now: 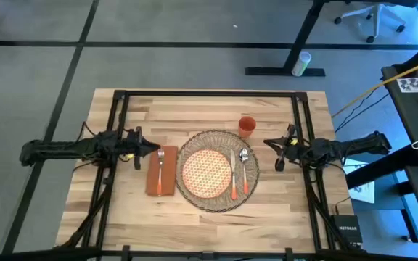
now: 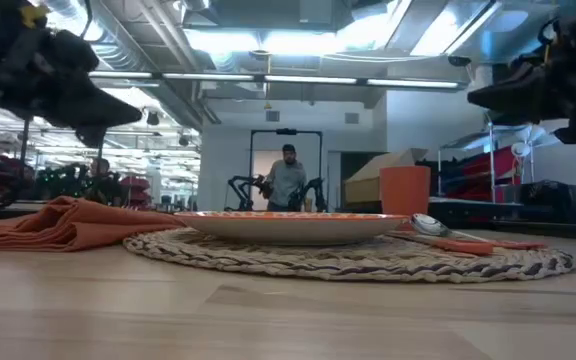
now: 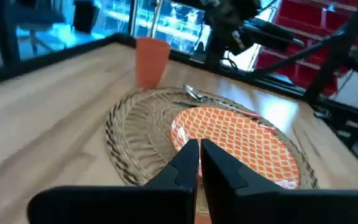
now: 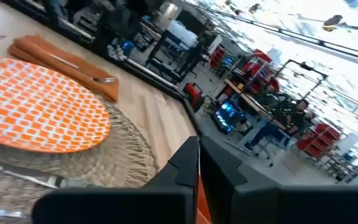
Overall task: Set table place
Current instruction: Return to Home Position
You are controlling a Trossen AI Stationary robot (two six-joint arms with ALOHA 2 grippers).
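I read left gripper and right gripper pinched closed, empty — flanking the placemat. Low down, napkin hides fork.

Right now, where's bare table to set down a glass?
Free: the plank strip between placemat and the table edge opposite the cup; also the cup-side corner beyond napkin and left gripper. Crowded: the middle row, from left gripper across napkin and placemat to right gripper.

The plank table bears a woven placemat, a napkin beside it and a cup, perhaps touching its rim.
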